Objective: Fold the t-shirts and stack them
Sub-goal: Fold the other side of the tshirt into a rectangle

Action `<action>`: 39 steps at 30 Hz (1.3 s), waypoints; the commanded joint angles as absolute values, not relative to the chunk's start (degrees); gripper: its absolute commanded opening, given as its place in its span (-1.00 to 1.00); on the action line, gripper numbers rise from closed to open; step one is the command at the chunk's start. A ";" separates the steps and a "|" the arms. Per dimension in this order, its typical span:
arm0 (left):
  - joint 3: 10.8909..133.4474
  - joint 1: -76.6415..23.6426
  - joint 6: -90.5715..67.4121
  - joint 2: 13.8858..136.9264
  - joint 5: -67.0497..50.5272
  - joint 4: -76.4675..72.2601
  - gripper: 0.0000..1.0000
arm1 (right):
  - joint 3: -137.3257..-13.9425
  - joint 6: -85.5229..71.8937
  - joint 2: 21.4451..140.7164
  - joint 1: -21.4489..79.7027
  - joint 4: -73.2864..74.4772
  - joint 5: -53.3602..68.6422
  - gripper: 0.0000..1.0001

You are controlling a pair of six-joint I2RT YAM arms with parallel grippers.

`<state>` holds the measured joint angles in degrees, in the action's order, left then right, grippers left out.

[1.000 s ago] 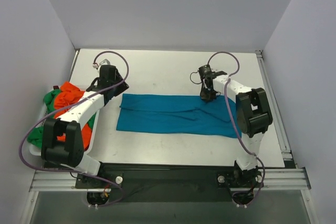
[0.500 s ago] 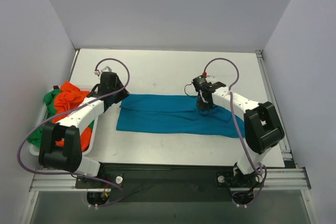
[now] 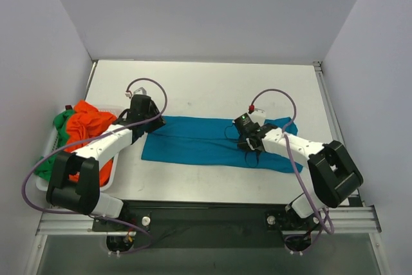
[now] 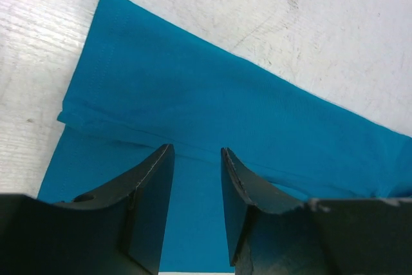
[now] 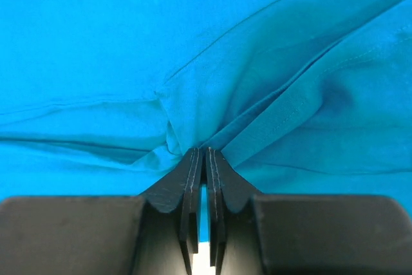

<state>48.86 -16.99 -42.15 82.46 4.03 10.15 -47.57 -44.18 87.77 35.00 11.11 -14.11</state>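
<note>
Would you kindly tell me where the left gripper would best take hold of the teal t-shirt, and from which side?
Probably its left end, at the edge where two layers overlap. The teal t-shirt lies flat on the table, offering nothing raised, so the open left gripper should come down from above and pinch both layers. The right gripper is shut on a fold mid-shirt.

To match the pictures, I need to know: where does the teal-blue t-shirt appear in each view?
Top external: the teal-blue t-shirt lies lengthwise across mid-table.
Left wrist: one t-shirt end fills the centre, with the white table above.
Right wrist: the t-shirt fills the frame.
Shared landmark: the right gripper pinching its crease.
</note>
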 commanded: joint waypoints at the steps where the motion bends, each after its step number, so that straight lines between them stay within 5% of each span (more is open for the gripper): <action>1: 48.78 -18.45 -40.70 81.56 3.25 6.86 -0.09 | -45.36 -47.37 84.03 35.68 6.68 -16.00 -0.78; 7: 48.95 -19.77 -39.99 82.35 2.55 6.24 -0.09 | -44.47 -46.24 80.25 35.86 7.20 -17.22 -0.24; 15: 51.41 -26.97 -37.79 84.37 0.53 5.71 -0.08 | -48.69 -38.24 76.55 19.88 16.52 -13.37 -0.24; 23: 57.64 -37.26 -36.39 89.64 0.70 6.50 -0.08 | -52.38 -32.97 85.67 6.25 16.88 -6.34 -0.28; 39: 69.07 -49.92 -34.28 100.37 1.14 10.37 -0.07 | -55.11 -32.96 94.66 4.04 13.10 -1.67 -0.27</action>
<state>65.30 -49.06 -35.40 99.15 0.99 10.04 -54.41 -33.10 94.65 4.43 13.08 -2.39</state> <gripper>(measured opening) 0.462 0.364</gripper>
